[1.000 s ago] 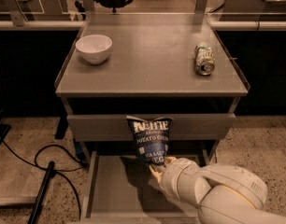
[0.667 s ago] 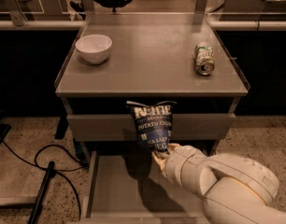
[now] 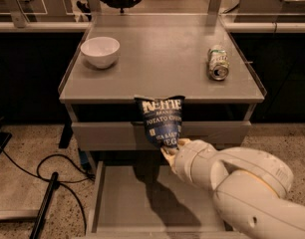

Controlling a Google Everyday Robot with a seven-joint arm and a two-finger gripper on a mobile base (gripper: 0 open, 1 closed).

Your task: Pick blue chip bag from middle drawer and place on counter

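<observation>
The white arm (image 3: 242, 183) reaches in from lower right; its gripper (image 3: 170, 151) pinches the blue chip bag (image 3: 160, 117) by its bottom edge.

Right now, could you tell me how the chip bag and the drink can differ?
The blue chip bag is held upright, pinched at its lower end by the gripper above the open drawer; the can lies on its side on the counter. The bag is dark blue, the can green and silver. Both are right of the white bowl.
</observation>
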